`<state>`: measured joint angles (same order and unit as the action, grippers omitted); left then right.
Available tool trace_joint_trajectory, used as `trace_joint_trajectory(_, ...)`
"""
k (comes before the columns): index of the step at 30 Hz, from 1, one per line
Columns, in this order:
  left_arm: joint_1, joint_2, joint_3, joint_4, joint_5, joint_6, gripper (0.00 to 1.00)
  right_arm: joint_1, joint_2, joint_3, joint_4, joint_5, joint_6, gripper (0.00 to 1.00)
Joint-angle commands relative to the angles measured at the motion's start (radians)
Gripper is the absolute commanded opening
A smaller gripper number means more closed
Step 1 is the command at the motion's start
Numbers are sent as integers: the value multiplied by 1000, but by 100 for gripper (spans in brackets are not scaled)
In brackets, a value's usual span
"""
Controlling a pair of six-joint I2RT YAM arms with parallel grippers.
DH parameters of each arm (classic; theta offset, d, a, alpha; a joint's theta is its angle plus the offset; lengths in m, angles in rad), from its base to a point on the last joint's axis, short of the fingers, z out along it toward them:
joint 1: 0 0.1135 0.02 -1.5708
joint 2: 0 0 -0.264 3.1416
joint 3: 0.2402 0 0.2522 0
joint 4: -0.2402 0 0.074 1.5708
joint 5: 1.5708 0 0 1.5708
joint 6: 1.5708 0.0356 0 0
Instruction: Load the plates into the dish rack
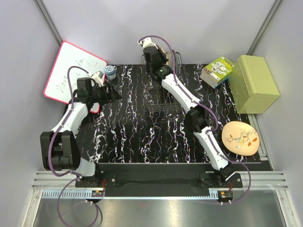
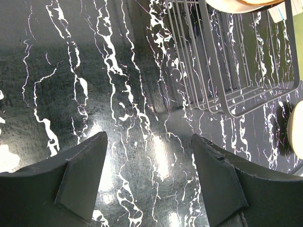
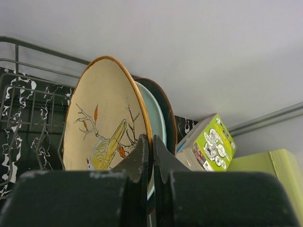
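Right wrist view: right gripper [image 3: 151, 144] clamped on the rim of a glossy orange-edged plate [image 3: 102, 127], upright at the thin-wire dish rack [image 3: 23, 90] — two plates [image 3: 157, 116] behind it mostly hidden. Left gripper [image 2: 147, 138] spread and empty over the marbled table [image 2: 71, 71]. Another branch-patterned plate [image 1: 241, 137] lies flat — well apart.

**Left spread wide, right clamped**

The left arm [image 1: 71, 118] is folded back at the elbow, and the left gripper [image 2: 149, 175] is held low with jaws spread wide. The right arm [image 1: 189, 104] is stretched far forward, with the right gripper [image 3: 151, 146] pinched onto the orange-tan plate [image 3: 102, 123] rim.
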<state>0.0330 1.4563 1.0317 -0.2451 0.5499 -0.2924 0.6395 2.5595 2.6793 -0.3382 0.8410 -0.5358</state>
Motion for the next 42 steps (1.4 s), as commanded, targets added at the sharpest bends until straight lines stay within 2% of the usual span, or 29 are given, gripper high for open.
trace_joint_trajectory(1, 13, -2, -4, 47, 30, 1, 77, 0, 8, 21, 91, 7, 11, 0)
trace_joint_trajectory(5, 22, -25, -15, 46, 28, 4, 77, 0, 39, 27, 91, 9, 0, 0)
trace_joint_trajectory(7, 28, -36, -19, 40, 28, 7, 77, 2, 47, 22, 91, 18, -1, 5)
trace_joint_trajectory(9, 34, -48, -32, 40, 27, 13, 77, 2, 41, 4, 91, 30, -3, 5)
trace_joint_trajectory(12, 41, -57, -39, 38, 28, 16, 77, 2, 16, -24, 91, 33, -3, 22)
trace_joint_trajectory(14, 44, -60, -41, 38, 31, 13, 77, 3, 7, -36, 91, 35, -9, 41)
trace_joint_trajectory(17, 44, -66, -44, 44, 35, 4, 77, 11, -7, -29, 93, 40, -41, 57)
trace_joint_trajectory(21, 44, -88, -44, 52, 24, 2, 78, 32, -50, -42, 96, 72, -87, 64)
trace_joint_trajectory(25, 44, -86, 14, -43, -54, 36, 92, 40, -129, -119, 94, 98, -110, 66)
trace_joint_trajectory(27, 44, -94, 36, -98, -71, 55, 93, 42, -194, -177, 87, 110, -112, 67)
trace_joint_trajectory(30, 41, -183, 39, -92, -99, 79, 94, 45, -294, -258, 45, 127, -112, 69)
trace_joint_trajectory(32, 30, -267, 45, -80, -73, 94, 95, 43, -404, -324, 22, 129, -115, 70)
trace_joint_trajectory(35, -27, -348, 53, -54, -1, 137, 99, 42, -606, -530, 4, 83, -121, 72)
trace_joint_trajectory(36, -98, -399, 45, -42, 10, 142, 99, 42, -660, -640, -4, 66, -118, 75)
trace_joint_trajectory(38, -162, -453, -1, 27, 56, 130, 99, 40, -827, -743, -56, -7, -99, 84)
trace_joint_trajectory(40, -273, -496, -33, 79, 33, 54, 99, 34, -977, -881, -109, -52, -35, 90)
trace_joint_trajectory(42, -391, -481, -47, 119, 15, -8, 99, -7, -1054, -958, -279, -138, 37, 94)
